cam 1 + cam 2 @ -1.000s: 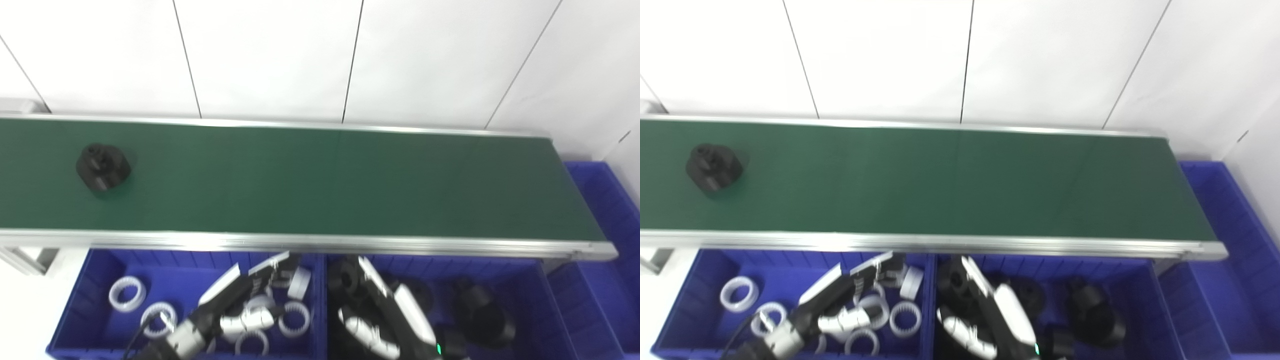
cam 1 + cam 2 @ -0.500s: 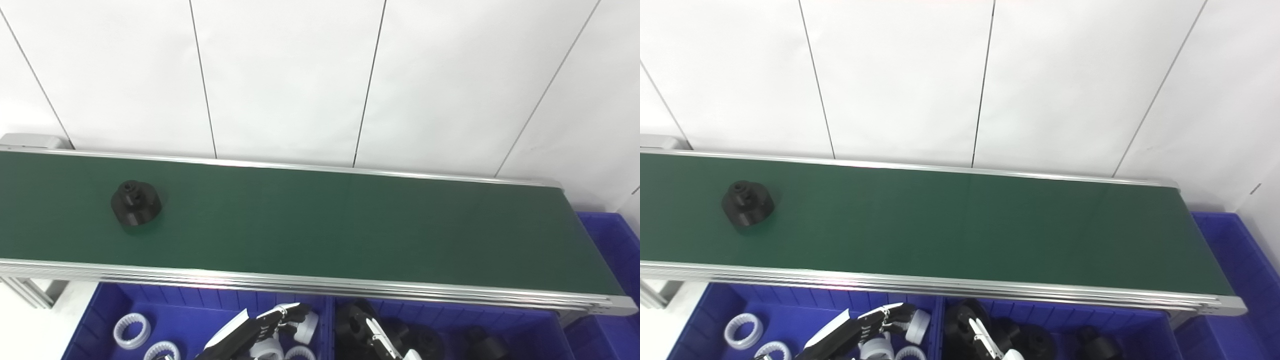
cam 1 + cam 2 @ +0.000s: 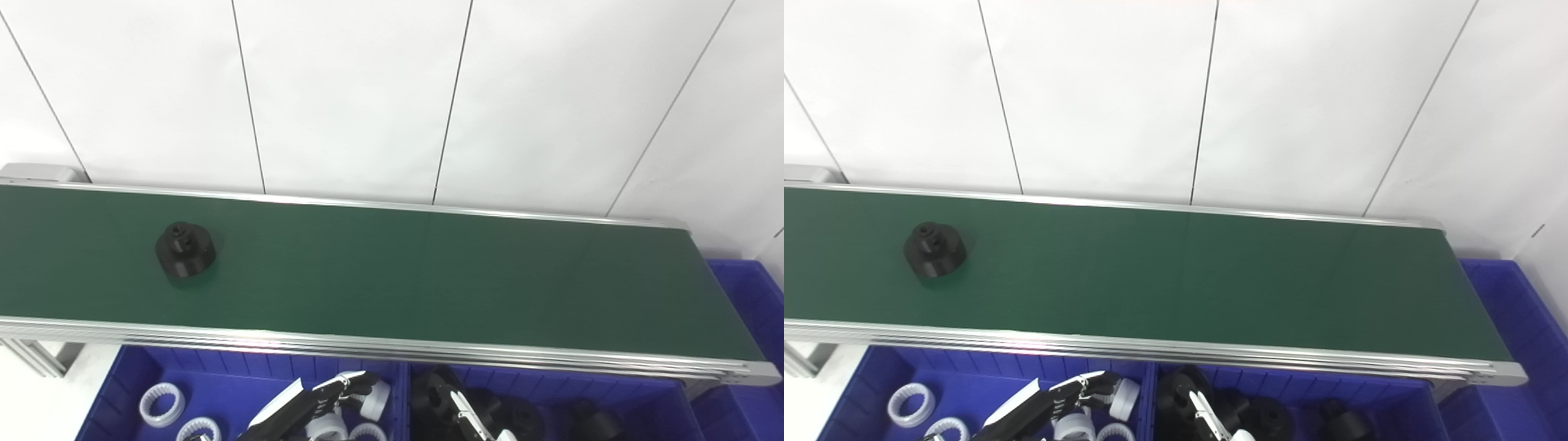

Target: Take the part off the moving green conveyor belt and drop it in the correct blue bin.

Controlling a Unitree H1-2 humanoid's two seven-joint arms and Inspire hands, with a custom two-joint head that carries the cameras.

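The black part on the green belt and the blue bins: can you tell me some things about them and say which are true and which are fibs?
1. The black part sits on the green belt, toward its left end. True.
2. The left hand is holding the black part. False: the hand is low over the bin of white rings, apart from the part.
3. The bin under the belt's left half holds white rings. True.
4. The bin beside it holds white rings too. False: it holds black parts.
5. There are three parts riding the belt. False: only one shows.
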